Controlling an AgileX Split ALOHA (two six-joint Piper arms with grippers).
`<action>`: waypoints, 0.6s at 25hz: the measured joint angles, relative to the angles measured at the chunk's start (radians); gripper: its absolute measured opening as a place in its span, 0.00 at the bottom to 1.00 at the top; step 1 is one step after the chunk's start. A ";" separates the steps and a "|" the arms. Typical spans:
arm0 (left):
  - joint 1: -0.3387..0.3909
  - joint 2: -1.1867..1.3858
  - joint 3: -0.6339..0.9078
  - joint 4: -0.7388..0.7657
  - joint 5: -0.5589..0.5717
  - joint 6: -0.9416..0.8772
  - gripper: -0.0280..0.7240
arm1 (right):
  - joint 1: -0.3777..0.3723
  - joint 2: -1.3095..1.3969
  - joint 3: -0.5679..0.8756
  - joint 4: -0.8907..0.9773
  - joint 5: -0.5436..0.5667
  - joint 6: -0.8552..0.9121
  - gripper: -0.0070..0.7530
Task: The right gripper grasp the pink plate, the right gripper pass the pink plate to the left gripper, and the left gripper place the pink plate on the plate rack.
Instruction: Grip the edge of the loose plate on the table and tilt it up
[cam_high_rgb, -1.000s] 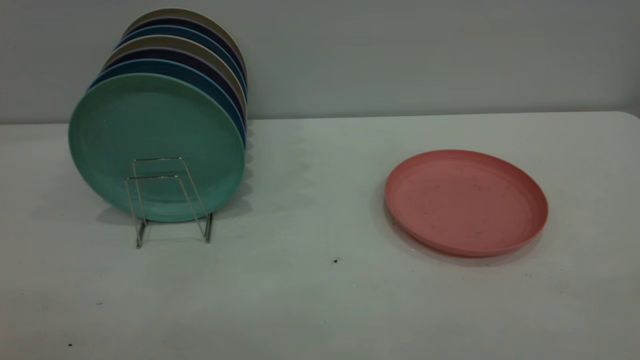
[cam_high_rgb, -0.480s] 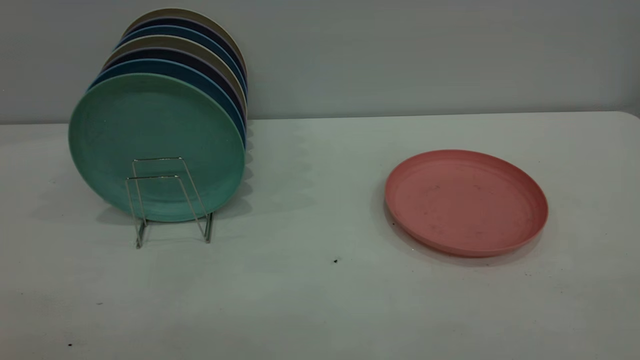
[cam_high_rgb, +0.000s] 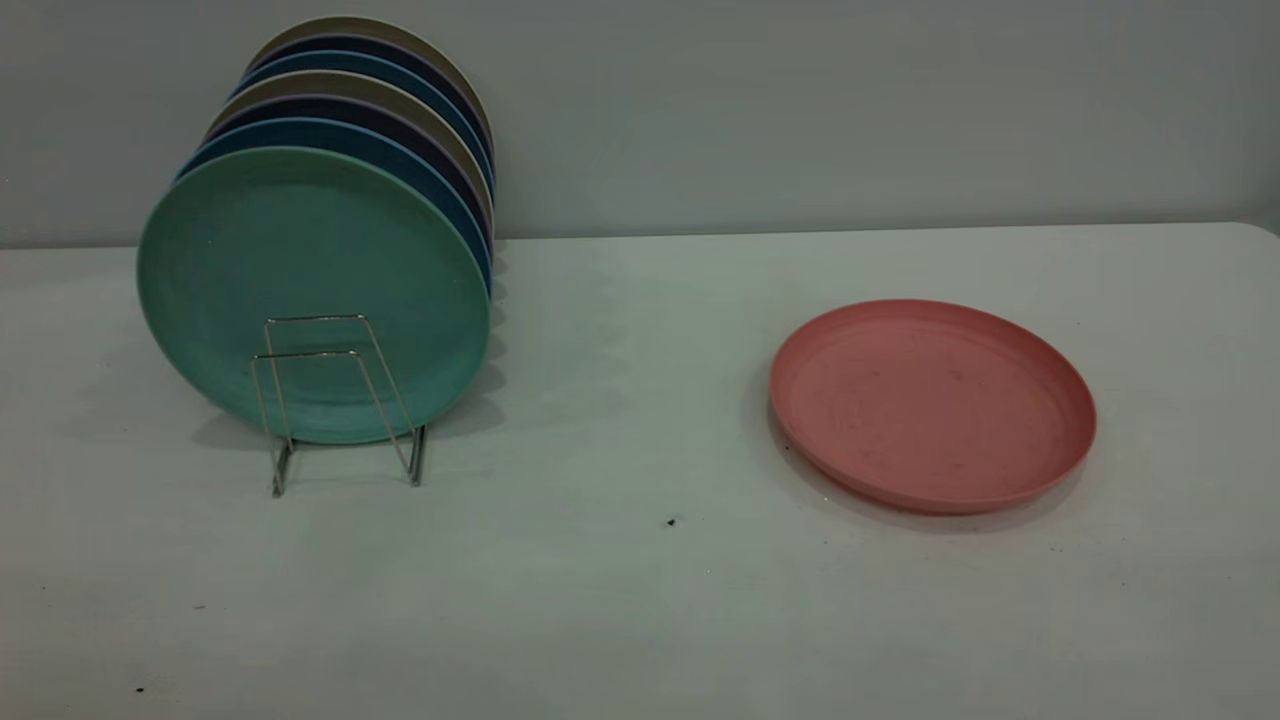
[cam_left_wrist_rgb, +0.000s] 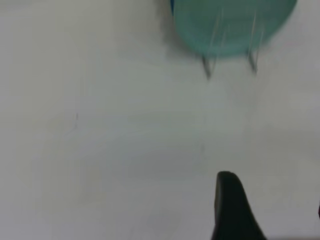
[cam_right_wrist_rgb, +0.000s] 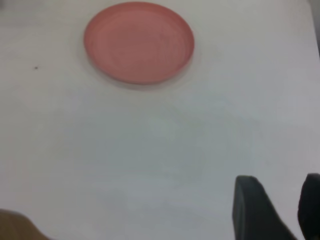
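surface: white table (cam_high_rgb: 640, 600) | right of centre: pink plate (cam_high_rgb: 932, 402) lying flat | left: plate rack (cam_high_rgb: 340, 400) standing, green plate (cam_high_rgb: 310, 290) upright in front | centre: dark speck (cam_high_rgb: 671, 521)

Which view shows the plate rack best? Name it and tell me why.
The exterior view: the plate rack stands in full there, its front wire loops clear against the green plate. The left wrist view shows only its blurred front wires at the frame edge. The right wrist view shows none of it.

Right gripper (cam_right_wrist_rgb: 275, 205) hovers with fingers apart; left gripper (cam_left_wrist_rgb: 270, 210) likewise hovers.
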 joint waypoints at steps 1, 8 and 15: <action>0.000 0.008 0.000 -0.007 -0.024 -0.027 0.63 | 0.000 0.000 0.000 0.006 0.000 0.000 0.32; 0.000 0.236 -0.001 -0.067 -0.188 -0.064 0.63 | 0.000 0.000 0.000 -0.002 0.000 0.010 0.32; 0.000 0.571 -0.028 -0.212 -0.303 0.085 0.63 | 0.000 0.109 -0.018 0.006 -0.064 -0.020 0.36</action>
